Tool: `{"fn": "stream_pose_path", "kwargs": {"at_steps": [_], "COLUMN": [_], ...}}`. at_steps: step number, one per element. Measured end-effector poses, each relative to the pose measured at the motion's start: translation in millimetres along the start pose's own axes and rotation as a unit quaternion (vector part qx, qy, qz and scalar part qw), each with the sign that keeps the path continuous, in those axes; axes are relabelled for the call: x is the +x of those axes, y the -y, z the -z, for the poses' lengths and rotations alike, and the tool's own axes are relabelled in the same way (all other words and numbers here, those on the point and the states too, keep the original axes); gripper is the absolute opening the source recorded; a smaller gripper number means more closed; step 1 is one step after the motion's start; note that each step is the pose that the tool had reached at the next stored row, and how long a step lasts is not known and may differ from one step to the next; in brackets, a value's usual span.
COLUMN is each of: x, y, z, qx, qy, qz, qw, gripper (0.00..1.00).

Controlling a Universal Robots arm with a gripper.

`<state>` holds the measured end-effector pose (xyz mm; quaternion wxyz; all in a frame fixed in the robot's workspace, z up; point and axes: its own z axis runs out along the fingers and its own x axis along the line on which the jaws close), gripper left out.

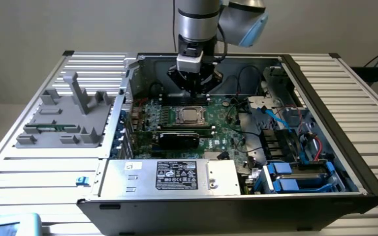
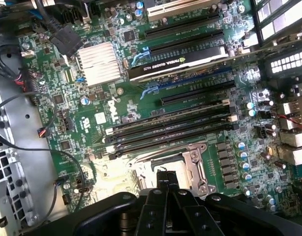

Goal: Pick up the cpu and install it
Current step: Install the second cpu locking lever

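Above the socket (image 2: 182, 167), the gripper (image 2: 165, 178) hangs closed, empty; cpu (image 1: 189, 115) seated.

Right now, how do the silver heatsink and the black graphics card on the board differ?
The heatsink is a bare silvery finned metal block, squarish; the graphics card is a long, narrow black slab with white lettering. The heatsink sits flat on the motherboard; the card stands edge-on in a slot. Both are mounted on that green board.
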<state>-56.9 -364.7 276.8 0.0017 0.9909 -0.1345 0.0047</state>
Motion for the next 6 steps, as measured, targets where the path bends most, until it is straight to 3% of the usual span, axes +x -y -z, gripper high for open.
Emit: {"fn": "stream_pose_path", "kwargs": {"at_steps": [6], "x": [0.1], "y": [0.1], "z": [0.0], "qx": [0.0000], "qy": [0.0000], "qz": [0.000], "qw": [1.0000], "gripper": [0.11]}}
